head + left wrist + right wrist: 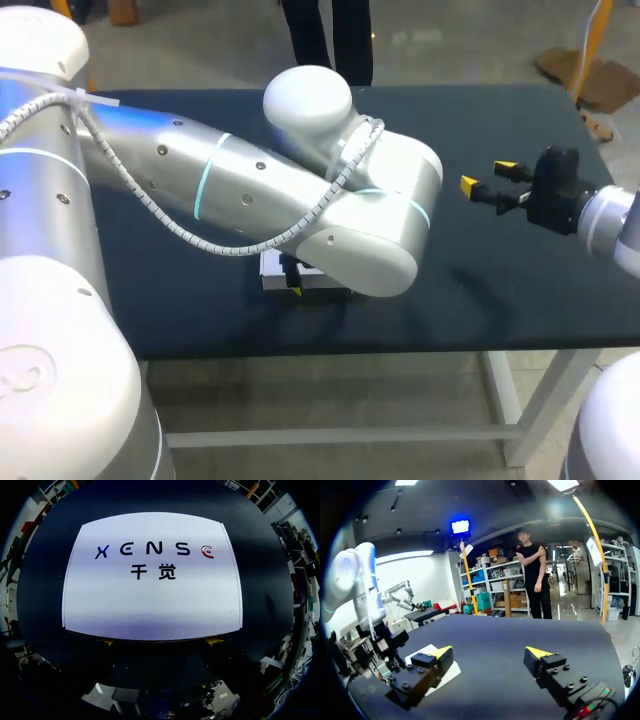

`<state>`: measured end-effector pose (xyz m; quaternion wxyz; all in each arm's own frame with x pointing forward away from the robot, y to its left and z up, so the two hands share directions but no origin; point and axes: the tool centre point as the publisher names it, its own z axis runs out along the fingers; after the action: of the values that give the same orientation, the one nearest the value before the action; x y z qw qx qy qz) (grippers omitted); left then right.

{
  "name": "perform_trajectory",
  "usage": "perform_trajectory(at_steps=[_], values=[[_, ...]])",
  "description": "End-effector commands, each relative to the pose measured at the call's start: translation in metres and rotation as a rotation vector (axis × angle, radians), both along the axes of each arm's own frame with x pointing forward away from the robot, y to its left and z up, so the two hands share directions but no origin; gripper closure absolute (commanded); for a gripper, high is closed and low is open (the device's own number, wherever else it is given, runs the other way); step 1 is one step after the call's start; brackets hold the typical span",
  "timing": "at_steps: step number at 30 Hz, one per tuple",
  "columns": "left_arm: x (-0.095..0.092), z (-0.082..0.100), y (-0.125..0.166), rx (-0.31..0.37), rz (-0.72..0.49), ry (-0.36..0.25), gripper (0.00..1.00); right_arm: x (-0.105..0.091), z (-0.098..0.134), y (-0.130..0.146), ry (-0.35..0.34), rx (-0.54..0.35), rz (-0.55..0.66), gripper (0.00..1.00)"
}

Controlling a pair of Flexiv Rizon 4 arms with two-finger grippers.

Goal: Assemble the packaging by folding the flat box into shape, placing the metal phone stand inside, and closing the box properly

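The white box (150, 595) lies flat on the black table, its printed face up and filling the left wrist view. My left gripper (161, 641) hovers straight above it, open, both yellow tips at the box's near edge. In the head view only a corner of the box (278, 272) and one yellow fingertip (293, 290) peek out under my left arm (300, 200). My right gripper (487, 176) hangs open over the table's right part, well apart from the box. From the right wrist, the box (422, 653) lies beyond the open right gripper (490, 652). No metal phone stand is in view.
The black table (500, 280) stretches bare between the two grippers and toward its far edge. My left arm's bulky wrist hides the table's middle in the head view. The table's front edge runs well below the box.
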<state>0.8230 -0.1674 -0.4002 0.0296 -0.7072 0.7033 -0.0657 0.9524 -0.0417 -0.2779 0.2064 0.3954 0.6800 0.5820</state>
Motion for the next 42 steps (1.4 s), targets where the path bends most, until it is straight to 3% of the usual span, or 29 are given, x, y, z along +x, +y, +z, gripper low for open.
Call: perform_trajectory(at_steps=[1, 23, 42], values=[[0.011, -0.005, -0.006, 0.02, 0.014, 0.006, 0.0, -0.001, -0.001, -0.001, -0.006, 0.004, 0.0, 0.0], [0.078, -0.007, 0.004, 0.03, 0.096, -0.011, 0.0, -0.001, -0.001, -0.001, -0.006, 0.004, 0.0, 0.0], [0.155, 0.002, 0.009, 0.026, 0.071, -0.008, 0.0, -0.001, -0.001, -0.001, -0.006, 0.004, 0.0, 0.0]])
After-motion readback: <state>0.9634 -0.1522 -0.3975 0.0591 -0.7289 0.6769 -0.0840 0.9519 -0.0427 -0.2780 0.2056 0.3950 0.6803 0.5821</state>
